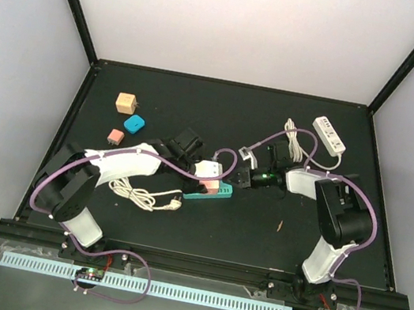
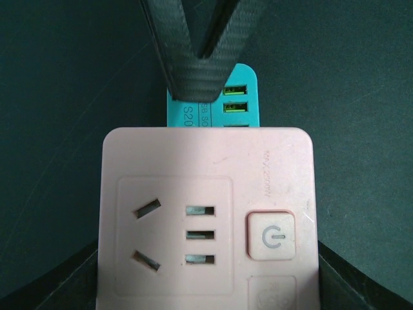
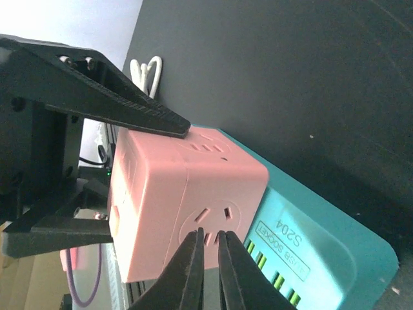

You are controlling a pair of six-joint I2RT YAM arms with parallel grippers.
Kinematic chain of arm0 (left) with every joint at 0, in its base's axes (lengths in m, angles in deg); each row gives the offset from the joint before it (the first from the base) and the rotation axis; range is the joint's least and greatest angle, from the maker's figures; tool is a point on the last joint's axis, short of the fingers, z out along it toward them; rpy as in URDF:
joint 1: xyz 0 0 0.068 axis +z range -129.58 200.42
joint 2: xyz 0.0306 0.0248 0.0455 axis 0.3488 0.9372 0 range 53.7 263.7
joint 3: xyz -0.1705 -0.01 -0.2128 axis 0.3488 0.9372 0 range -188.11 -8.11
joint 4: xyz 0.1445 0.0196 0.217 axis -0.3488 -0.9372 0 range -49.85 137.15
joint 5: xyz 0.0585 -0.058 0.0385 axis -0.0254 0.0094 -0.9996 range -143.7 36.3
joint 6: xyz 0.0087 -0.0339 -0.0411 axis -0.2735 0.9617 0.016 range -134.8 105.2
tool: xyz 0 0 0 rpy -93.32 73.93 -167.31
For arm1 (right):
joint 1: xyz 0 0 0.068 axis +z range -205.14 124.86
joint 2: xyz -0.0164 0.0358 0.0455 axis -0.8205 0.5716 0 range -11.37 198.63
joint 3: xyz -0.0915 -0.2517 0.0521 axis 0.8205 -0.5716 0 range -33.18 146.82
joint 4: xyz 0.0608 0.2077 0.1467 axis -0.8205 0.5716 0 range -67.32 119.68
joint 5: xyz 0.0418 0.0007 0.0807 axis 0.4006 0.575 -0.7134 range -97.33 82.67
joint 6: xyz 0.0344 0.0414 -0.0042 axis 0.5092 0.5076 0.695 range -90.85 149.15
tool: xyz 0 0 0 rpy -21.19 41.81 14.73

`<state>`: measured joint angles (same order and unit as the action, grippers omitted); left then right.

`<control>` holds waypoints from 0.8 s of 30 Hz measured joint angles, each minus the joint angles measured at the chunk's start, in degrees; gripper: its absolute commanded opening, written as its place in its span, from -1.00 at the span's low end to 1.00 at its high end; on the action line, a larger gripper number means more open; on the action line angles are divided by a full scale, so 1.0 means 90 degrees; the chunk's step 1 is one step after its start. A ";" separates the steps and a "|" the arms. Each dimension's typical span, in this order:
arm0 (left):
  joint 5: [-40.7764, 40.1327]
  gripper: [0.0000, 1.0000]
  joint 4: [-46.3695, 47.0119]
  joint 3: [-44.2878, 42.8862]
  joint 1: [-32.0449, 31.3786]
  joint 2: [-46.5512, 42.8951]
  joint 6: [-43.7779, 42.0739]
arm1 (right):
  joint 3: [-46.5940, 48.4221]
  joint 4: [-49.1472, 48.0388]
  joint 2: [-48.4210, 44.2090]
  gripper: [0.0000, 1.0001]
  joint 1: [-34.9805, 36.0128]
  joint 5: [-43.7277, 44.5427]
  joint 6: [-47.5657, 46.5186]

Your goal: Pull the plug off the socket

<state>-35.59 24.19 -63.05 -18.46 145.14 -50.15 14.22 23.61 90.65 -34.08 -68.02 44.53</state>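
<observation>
while seated on one end of the teal socket strip [image 3: 322, 258], shows as a pale pink cube plug [image 3: 187, 200] with rounded corners, close to the middle of the black table [image 1: 296, 243] in the top view. carries two slanted pin slots, a column of three short slots and a rounded square power button on the face toward the left wrist camera. sits just beside green usb ports and dark lettering on the teal surface.

left gripper [image 3: 147, 179]: reaches in from 8 o'clock, fingers [image 3: 129, 103] clamped on opposite faces of the cube.

right gripper [image 3: 210, 237]: comes in from 3 o'clock, elbow raised toward 4 o'clock, fingertips drawn together with only a sliver between, nothing held. tips over the strip's top just beside the plug; cannot tell whether pressing on it.

elsewhere: white power strip [image 1: 329, 134] at 2 o'clock; tan block [image 1: 126, 102], blue block [image 1: 134, 123] and pink block [image 1: 115, 136] at 10 o'clock; coiled white cable [image 1: 140, 194] at 7 o'clock.
</observation>
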 measured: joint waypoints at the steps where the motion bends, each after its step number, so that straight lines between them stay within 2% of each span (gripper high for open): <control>1: 0.0002 -0.25 0.0007 0.0007 0.0000 -0.0007 0.0000 | 0.0051 0.0075 0.0024 -0.78 0.0061 0.0061 -0.0019; 8: 0.0000 -0.33 0.0073 0.0107 -0.0005 -0.0090 -0.0005 | 0.0289 0.0435 0.0148 -0.80 0.0440 0.0386 -0.0187; 24: -0.0005 -0.45 -0.0019 0.0087 -0.0027 -0.0112 0.0114 | 0.0816 0.0954 0.0818 -0.85 0.0461 0.0563 -0.0522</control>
<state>-35.63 24.01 -62.26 -18.70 144.14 -49.12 21.56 32.20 98.01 -29.92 -62.95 39.83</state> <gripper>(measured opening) 0.646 0.079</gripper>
